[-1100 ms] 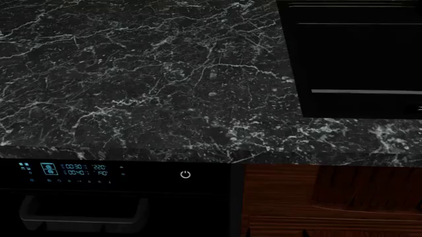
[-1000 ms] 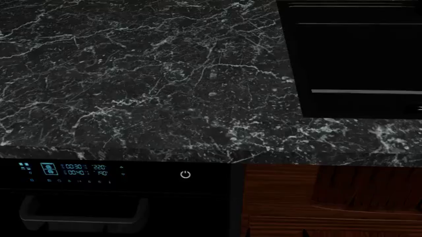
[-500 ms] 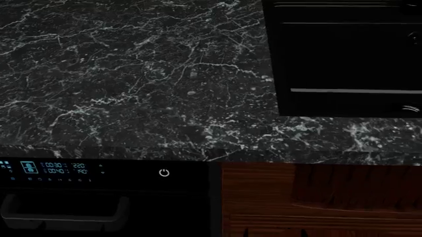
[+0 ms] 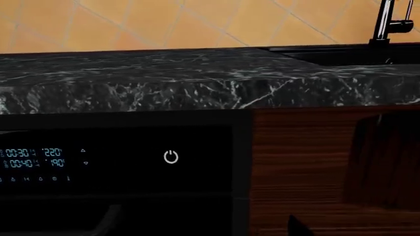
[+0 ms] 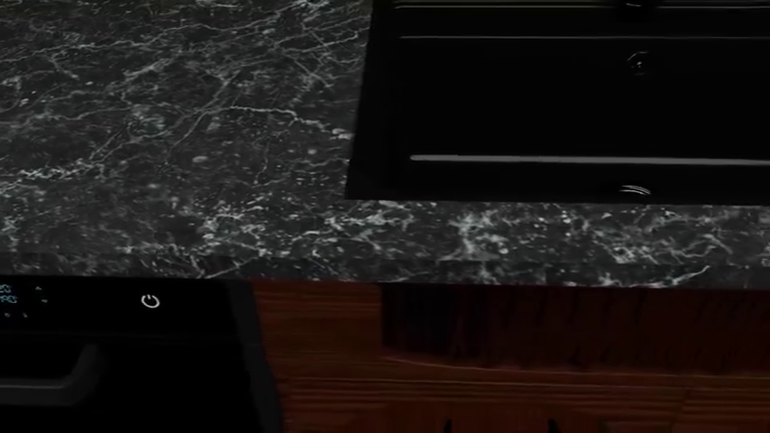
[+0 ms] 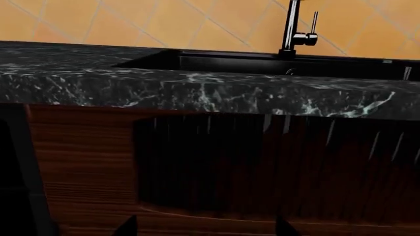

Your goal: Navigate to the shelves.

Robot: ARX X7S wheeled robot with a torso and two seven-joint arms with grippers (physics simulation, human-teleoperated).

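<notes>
No shelves show in any view. I face a kitchen counter of black marble [image 5: 180,135] with a black sink [image 5: 565,99] set into it. My right gripper [image 6: 206,227] is open: its two dark fingertips [image 6: 128,227] stand far apart at the frame's edge, in front of the wooden cabinet [image 6: 78,162], with nothing between them. Of my left gripper [image 4: 203,228] only one dark fingertip [image 4: 298,227] shows, well off-centre, against the wood. The other is lost against the black oven front [image 4: 131,162]. Nothing is held.
An oven with a lit display [image 5: 13,296] and power symbol [image 5: 150,301] sits under the counter at left, with its handle [image 5: 49,374] below. A dark wood cabinet [image 5: 542,361] fills the space under the sink. A black tap [image 6: 292,27] stands before an orange tiled wall [image 6: 164,22].
The head view has slid to the right along the counter. The oven panel has moved towards the left edge and the sink has come further into view.
</notes>
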